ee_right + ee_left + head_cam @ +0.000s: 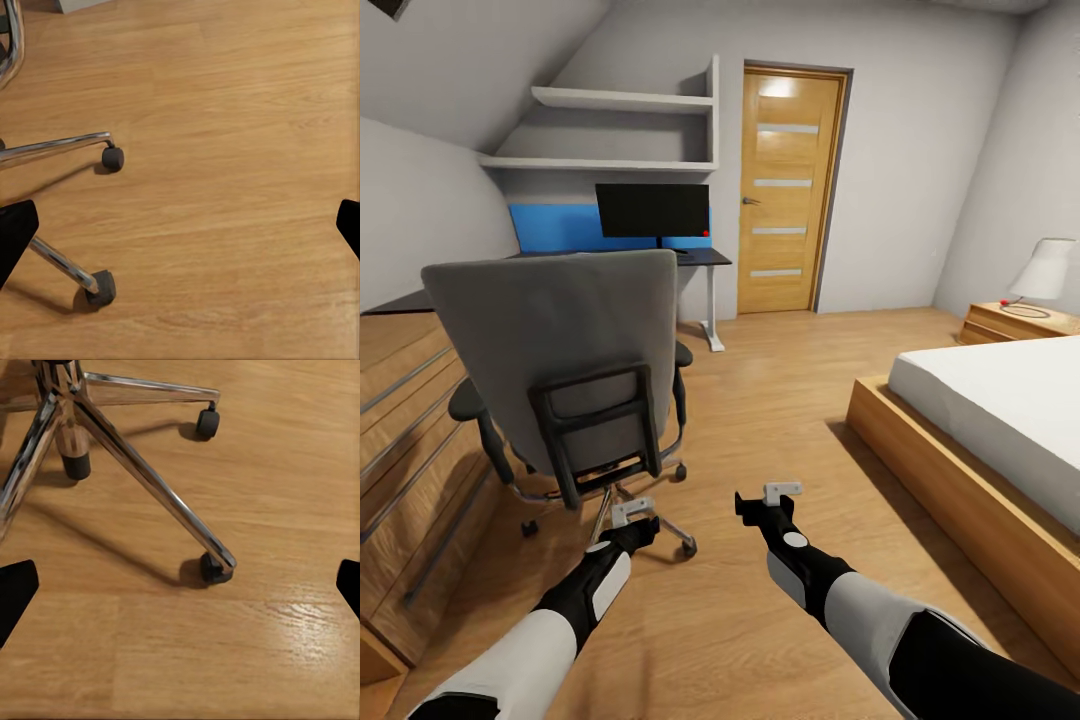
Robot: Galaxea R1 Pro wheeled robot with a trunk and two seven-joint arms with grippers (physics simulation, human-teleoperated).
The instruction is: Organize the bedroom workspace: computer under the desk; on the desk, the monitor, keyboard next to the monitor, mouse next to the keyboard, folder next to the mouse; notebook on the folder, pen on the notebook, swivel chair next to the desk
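Note:
The swivel chair (560, 370) stands on the wood floor with its tall grey back toward me, and that back hides the seat, so the folder is hidden. Behind it, the black monitor (653, 210) stands on the desk (705, 258) in front of the blue panel. The keyboard, mouse, notebook, pen and computer are out of view. My left gripper (640, 528) hangs open and empty just behind the chair's chrome base (135, 465), pointing at the floor (180, 592). To its right, my right gripper (762, 512) is open over bare floor (180, 225), with two casters (112, 157) beside it.
Low wooden drawers (410, 420) line the left wall close to the chair. A low bed (1000, 410) fills the right side, with a nightstand and lamp (1040, 275) behind it. A wooden door (790, 190) is right of the desk. Open floor runs between chair and bed.

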